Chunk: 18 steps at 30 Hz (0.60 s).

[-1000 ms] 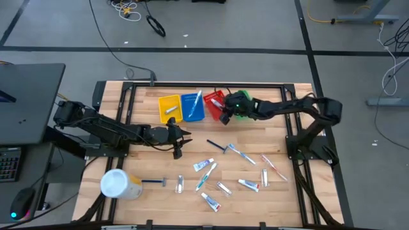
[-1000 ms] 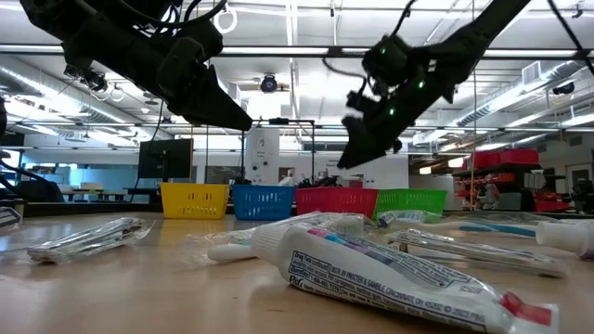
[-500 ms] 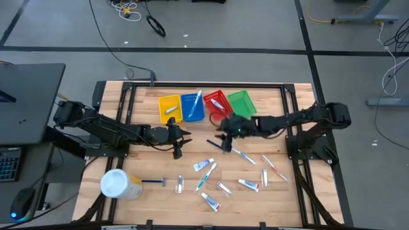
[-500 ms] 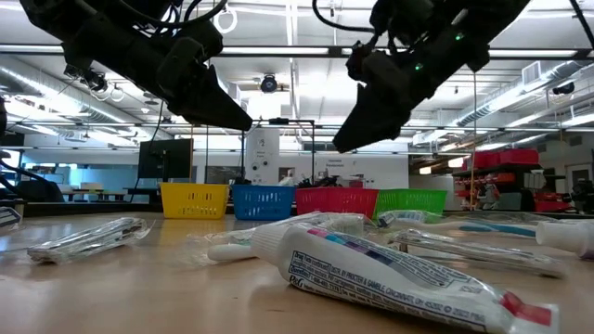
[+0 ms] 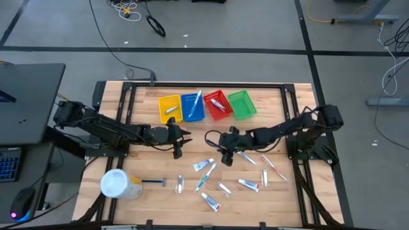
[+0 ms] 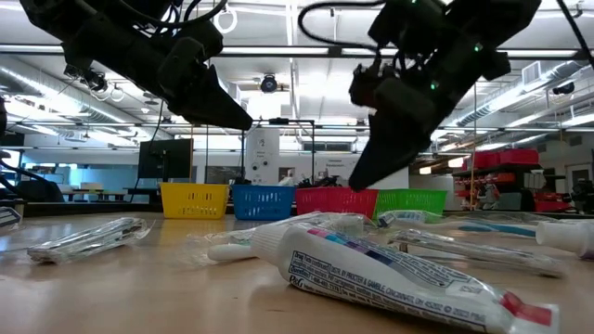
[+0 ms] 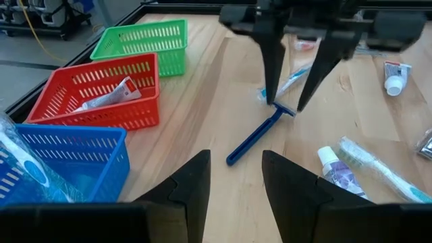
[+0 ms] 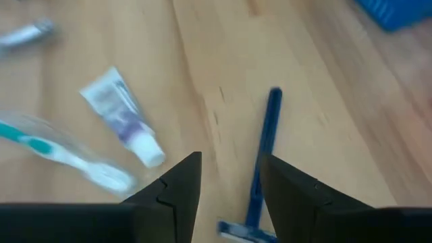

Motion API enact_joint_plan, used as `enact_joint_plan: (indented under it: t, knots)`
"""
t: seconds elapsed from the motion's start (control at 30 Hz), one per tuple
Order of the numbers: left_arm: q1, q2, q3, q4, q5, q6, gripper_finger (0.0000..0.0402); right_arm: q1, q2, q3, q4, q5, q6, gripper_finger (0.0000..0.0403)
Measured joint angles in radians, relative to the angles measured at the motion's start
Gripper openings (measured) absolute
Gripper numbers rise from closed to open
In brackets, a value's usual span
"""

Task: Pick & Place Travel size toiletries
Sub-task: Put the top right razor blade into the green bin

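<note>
A robotics lab: a wooden desk in a black frame on grey floor, cables trailing (some yellow), strip lights and exposed ceiling ducts, red shelving beyond.

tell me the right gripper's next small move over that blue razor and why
Probably lower straight down and close on the blue razor. The right gripper hangs open, its fingertips either side of the razor's head end but seemingly not yet gripping it, and the razor lies flat on the table. The left gripper waits open nearby.

Blue razor flat on wood, tubes and toothbrushes scattered nearby.
</note>
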Motion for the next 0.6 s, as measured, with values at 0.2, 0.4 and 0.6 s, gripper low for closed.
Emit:
enact_joint_plan:
  t: [0.2,0.4,0.6]
  knots:
    - [0.0,0.0,0.0,-0.001,0.0,0.003,0.0142,-0.019,0.074,0.0,0.046,-0.001,0.0,0.0161]
    - [0.0,0.0,0.0,-0.001,-0.01,0.006,0.0142,-0.036,0.126,0.0,0.054,-0.001,0.0,0.0161]
    - [0.001,-0.046,0.0,-0.009,-0.146,0.055,0.0142,-0.034,0.157,0.001,0.064,0.018,-0.001,0.016]
